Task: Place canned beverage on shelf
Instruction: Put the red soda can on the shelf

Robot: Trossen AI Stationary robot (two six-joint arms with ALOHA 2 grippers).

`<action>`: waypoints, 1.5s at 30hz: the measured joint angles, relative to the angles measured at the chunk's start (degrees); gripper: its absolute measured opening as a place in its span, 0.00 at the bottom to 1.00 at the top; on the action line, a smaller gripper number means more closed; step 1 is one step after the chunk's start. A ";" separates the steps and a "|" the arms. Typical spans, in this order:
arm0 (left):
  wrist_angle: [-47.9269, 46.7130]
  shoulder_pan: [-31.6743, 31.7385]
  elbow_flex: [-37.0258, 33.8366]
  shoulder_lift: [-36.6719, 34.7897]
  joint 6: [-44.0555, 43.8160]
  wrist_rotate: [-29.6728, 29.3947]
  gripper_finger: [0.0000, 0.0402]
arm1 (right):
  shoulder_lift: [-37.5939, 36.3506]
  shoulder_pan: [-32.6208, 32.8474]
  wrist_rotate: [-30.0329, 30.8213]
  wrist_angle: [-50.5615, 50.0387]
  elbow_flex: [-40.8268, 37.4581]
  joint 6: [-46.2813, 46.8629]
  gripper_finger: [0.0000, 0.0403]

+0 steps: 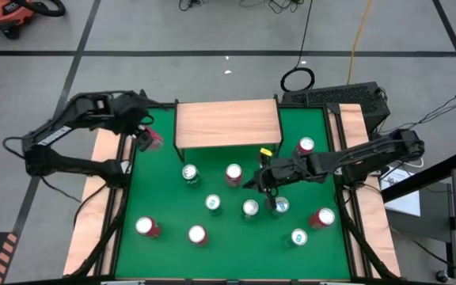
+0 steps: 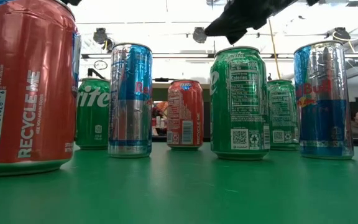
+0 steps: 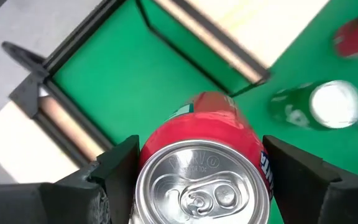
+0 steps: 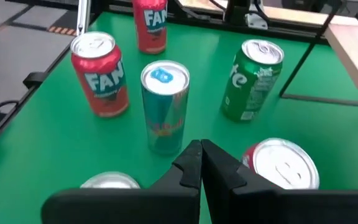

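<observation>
gripping a red can [image 3: 210, 155] between half-spread fingers, left gripper [image 1: 147, 136] hovers just left of the shelf [image 1: 226, 123], can tilted, lid toward wrist; right gripper [image 1: 261, 184] pinched empty over table cans.

- High view: straight down over the whole green-topped table [image 1: 228, 178].
- Low view: table-level, close behind standing cans, facing the room.
- Wrist views: close over the same green top, apparently angled downward.

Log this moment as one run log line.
left gripper: holds red can, lifted beside shelf | right gripper: shut, empty, over table cans | shelf: bare
</observation>
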 joint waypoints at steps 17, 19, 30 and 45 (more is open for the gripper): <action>4.93 -8.06 2.41 -5.68 -10.62 11.15 0.70 | 5.87 0.89 13.92 17.78 -0.02 1.04 0.17; 7.87 -8.81 2.41 -5.69 -10.68 11.63 0.70 | 5.87 1.01 16.56 19.85 -0.02 -0.62 0.22; 18.94 -9.48 2.16 -4.97 -10.62 11.57 0.70 | 5.87 0.98 23.97 23.69 -0.02 -5.52 0.44; 31.83 -11.28 2.06 2.48 -9.37 11.33 0.70 | 13.90 0.73 29.99 48.59 0.00 -25.61 0.80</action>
